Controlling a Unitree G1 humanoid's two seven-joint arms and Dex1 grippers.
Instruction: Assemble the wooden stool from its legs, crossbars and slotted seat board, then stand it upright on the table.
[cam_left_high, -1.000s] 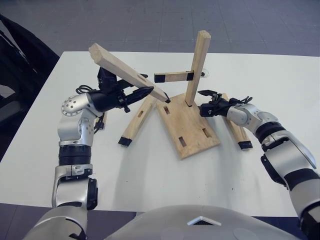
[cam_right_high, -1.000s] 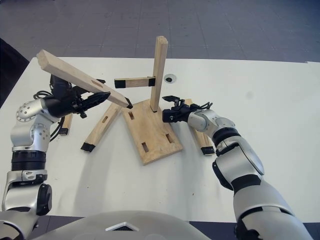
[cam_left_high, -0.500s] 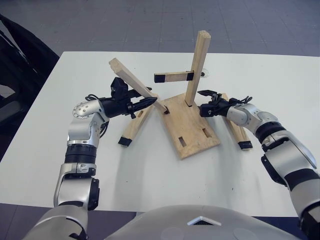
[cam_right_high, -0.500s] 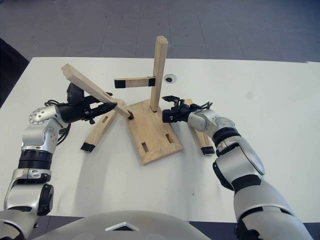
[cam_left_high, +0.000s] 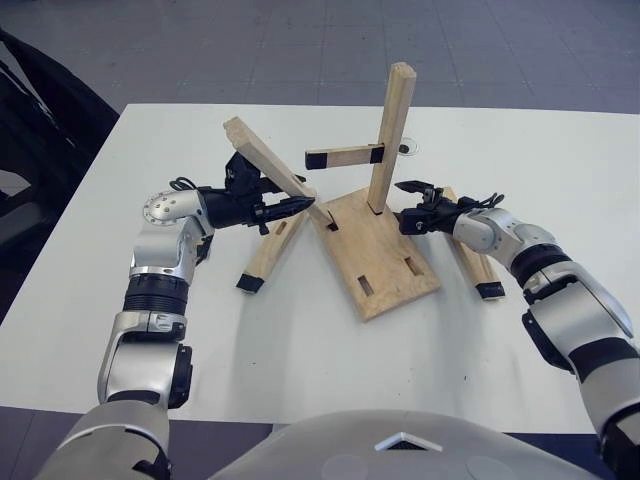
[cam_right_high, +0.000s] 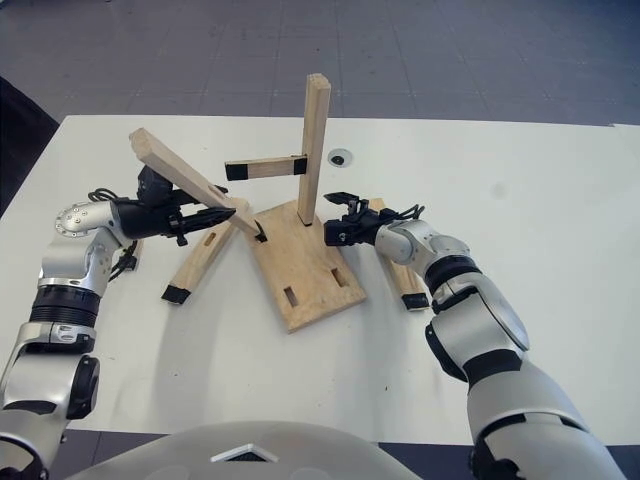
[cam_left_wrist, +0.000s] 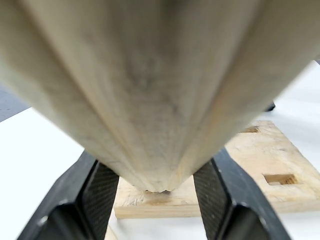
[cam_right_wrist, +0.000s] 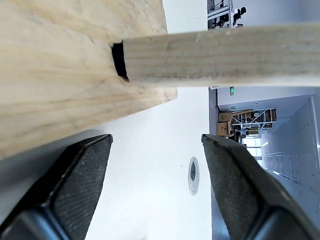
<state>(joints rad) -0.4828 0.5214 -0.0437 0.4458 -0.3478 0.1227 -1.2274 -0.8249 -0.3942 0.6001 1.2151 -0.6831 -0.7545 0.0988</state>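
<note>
Unclear whether leg tip enters seat board slot.

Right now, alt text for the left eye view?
The left gripper holds a tilted leg, its lower end on the seat board lying on the table. The right gripper sits open beside the upright leg, which carries a crossbar.

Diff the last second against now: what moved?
The left claw swung its leg steeper and lowered the tip onto the board by a slot, grip unchanged. The right claw stayed open beside the upright leg; the crossbar stayed put.
</note>
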